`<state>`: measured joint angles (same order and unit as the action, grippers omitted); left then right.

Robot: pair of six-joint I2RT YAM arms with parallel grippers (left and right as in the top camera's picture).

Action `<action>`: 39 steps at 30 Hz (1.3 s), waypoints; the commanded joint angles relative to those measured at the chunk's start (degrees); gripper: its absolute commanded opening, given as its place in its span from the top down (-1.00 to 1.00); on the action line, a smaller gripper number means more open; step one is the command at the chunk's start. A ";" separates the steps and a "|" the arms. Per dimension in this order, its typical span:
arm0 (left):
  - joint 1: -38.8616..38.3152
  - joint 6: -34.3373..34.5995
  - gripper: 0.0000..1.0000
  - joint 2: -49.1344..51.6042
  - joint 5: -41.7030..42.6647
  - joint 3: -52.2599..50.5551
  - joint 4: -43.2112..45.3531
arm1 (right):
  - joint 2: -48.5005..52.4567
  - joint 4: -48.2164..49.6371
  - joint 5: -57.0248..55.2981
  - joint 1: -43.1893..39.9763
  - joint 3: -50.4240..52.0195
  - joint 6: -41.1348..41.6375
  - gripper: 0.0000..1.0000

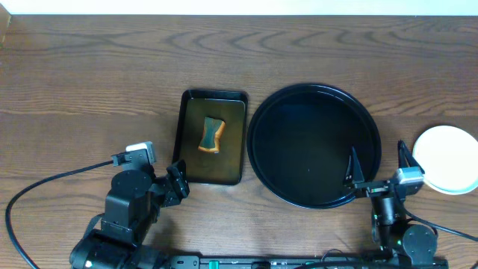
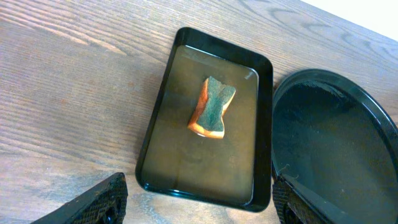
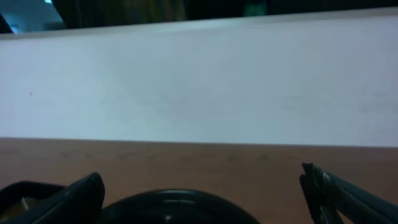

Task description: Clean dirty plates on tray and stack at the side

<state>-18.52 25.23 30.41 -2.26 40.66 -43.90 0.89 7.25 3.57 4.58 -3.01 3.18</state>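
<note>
The round black tray (image 1: 314, 142) lies right of centre with nothing on it. It also shows in the left wrist view (image 2: 336, 137) and the right wrist view (image 3: 174, 206). The plates (image 1: 447, 158) sit as one pale white round pile on the table at the far right. I cannot tell how many plates it holds. My left gripper (image 1: 178, 181) (image 2: 199, 182) is open and empty, just in front of the small rectangular tray. My right gripper (image 1: 379, 166) (image 3: 200, 174) is open and empty at the round tray's near right rim, left of the plates.
A small rectangular dark tray (image 1: 190, 153) (image 2: 160, 106) holds brownish liquid and an orange-and-green sponge (image 1: 212, 134) (image 2: 212, 107). It stands just left of the round tray. A white wall runs along the table's far edge.
</note>
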 commanded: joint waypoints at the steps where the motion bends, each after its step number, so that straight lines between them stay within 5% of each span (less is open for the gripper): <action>1: 0.20 -0.96 -0.51 -0.09 -0.33 -0.20 -0.15 | -0.61 1.84 -0.96 0.11 2.75 -0.72 -0.98; 8: 0.20 -0.96 -0.51 -0.09 -0.33 -0.20 -0.15 | -0.61 -11.87 -1.27 0.13 2.69 -1.03 -0.99; 39: 0.20 -1.33 -0.51 -0.09 -0.42 -0.20 -1.11 | -0.33 -11.34 -1.18 0.28 2.69 -0.07 -0.98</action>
<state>-18.52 25.23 30.41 -2.26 40.62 -44.14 0.95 -3.86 2.55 4.58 -0.38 2.96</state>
